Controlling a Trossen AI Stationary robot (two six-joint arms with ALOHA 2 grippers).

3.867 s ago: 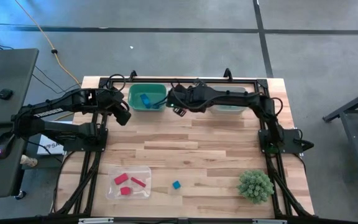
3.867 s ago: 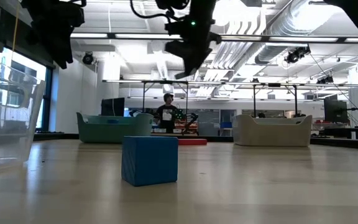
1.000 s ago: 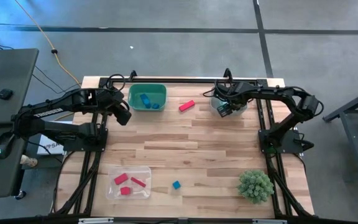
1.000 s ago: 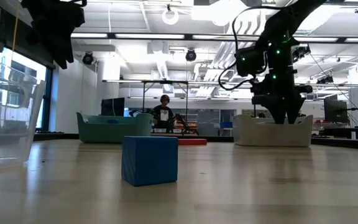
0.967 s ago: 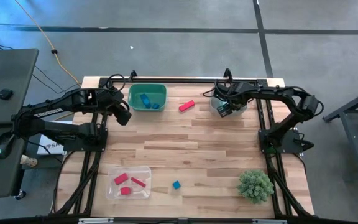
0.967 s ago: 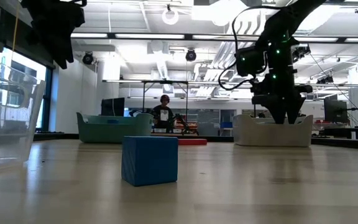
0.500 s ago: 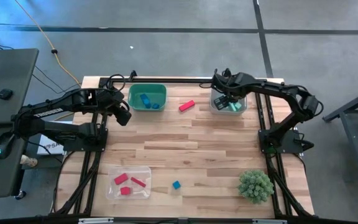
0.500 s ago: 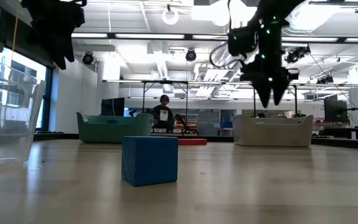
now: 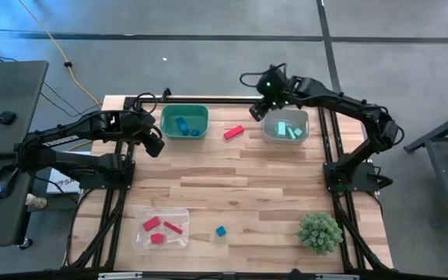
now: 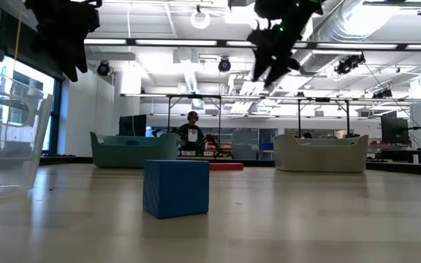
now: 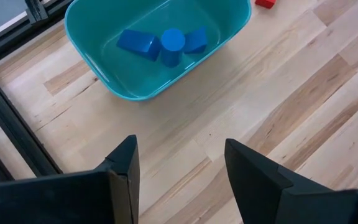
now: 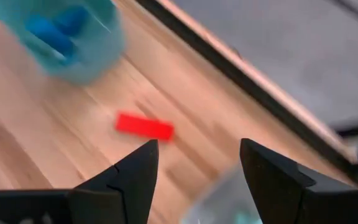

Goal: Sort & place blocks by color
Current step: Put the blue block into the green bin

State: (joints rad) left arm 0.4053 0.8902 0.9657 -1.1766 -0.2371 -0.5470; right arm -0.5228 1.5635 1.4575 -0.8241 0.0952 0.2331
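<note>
Pale wood planks carry three bins. Half a second ago the right gripper (image 9: pixel 264 107) hung over the grey bin (image 9: pixel 269 134); now it has lifted clear toward the red bar (image 9: pixel 234 132), fingers spread and empty. Teal blocks (image 9: pixel 288 128) lie inside, so that drop looks done. A blue cube (image 9: pixel 221 231) waits near the front. The left gripper (image 9: pixel 155 145) idles, also unclenched, beside the teal bin (image 9: pixel 164 128).

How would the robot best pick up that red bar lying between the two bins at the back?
Probably from straight above, with the fingers closing across the narrow middle of the red bar. It lies flat and slanted on the table, long sides clear, so the right gripper would turn to match.
</note>
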